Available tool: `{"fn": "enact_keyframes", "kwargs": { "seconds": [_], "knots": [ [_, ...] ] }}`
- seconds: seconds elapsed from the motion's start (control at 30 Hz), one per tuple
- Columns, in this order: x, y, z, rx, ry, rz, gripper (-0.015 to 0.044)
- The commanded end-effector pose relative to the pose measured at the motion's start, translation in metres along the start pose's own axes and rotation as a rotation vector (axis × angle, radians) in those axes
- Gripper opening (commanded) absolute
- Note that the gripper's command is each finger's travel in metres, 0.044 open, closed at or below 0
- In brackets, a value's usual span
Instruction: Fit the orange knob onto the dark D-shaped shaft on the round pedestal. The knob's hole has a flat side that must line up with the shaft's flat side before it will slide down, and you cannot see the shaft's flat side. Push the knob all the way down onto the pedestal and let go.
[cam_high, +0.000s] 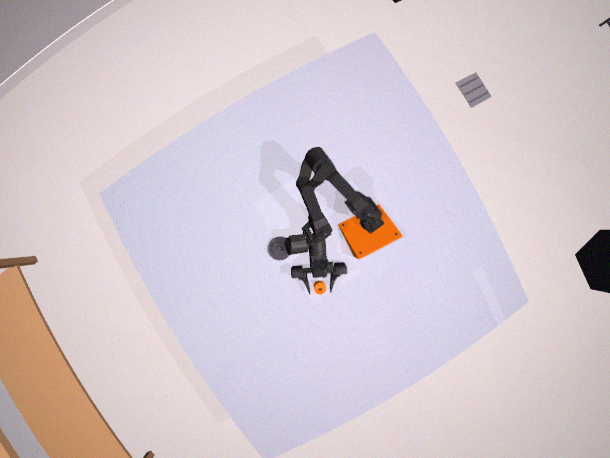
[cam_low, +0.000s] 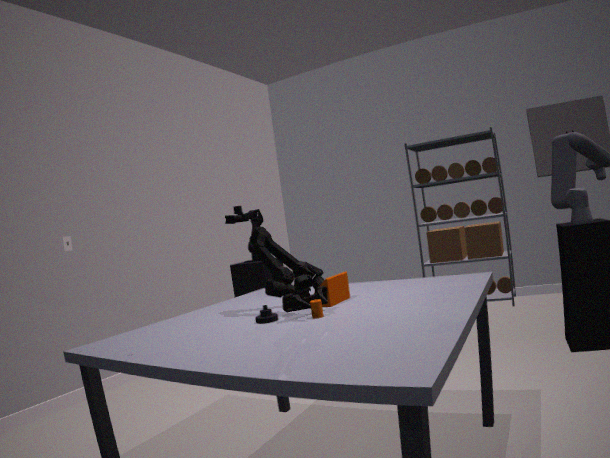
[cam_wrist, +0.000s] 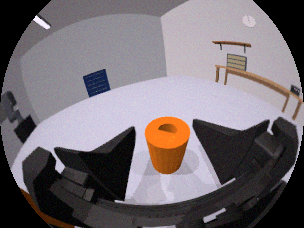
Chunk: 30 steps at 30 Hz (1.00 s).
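The orange knob (cam_high: 315, 288) (cam_low: 317, 309) (cam_wrist: 167, 157) stands upright on the table, its half-round hole facing up in the wrist view. My gripper (cam_high: 320, 292) (cam_wrist: 164, 126) is open, with one finger on each side of the knob and a gap between each finger and the knob. The dark round pedestal (cam_high: 276, 249) (cam_low: 266, 318) stands beside the arm, left of the knob in the top and exterior views. Its short dark shaft (cam_low: 265, 308) points up with no knob on it. The shaft's flat side cannot be made out. The pedestal is not seen in the wrist view.
The arm's base stands at an orange plate (cam_high: 370, 245) (cam_low: 338, 289), to the right of the pedestal and behind the knob in the exterior view. A wrist part of the arm reaches close to the pedestal in the top view. The pale table (cam_high: 400, 325) (cam_low: 350, 350) carries everything.
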<state>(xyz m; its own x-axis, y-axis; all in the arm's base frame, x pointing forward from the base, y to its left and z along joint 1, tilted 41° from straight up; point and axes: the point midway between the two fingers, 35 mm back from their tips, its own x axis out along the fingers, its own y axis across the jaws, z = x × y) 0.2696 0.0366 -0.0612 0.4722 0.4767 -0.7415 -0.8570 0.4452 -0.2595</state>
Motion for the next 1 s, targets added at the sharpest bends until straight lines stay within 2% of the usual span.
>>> {"fn": "enact_keyframes", "kwargs": {
  "seconds": [0.0, 0.03, 0.2, 0.43, 0.57, 0.63, 0.97],
  "knots": [
    [0.0, -0.001, 0.0, 0.001, 0.001, -0.002, 0.0418],
    [0.0, -0.001, 0.0, 0.001, 0.001, -0.002, 0.044],
    [0.0, -0.001, 0.002, 0.001, 0.001, -0.001, 0.044],
    [-0.014, -0.002, 0.072, 0.0, -0.002, -0.001, 0.044],
    [-0.015, -0.001, 0.08, 0.007, 0.004, 0.003, 0.044],
    [-0.007, -0.002, 0.078, 0.052, 0.079, 0.039, 0.044],
    [0.017, 0.005, 0.074, 0.201, 0.704, 0.168, 0.044]
  ]
}}
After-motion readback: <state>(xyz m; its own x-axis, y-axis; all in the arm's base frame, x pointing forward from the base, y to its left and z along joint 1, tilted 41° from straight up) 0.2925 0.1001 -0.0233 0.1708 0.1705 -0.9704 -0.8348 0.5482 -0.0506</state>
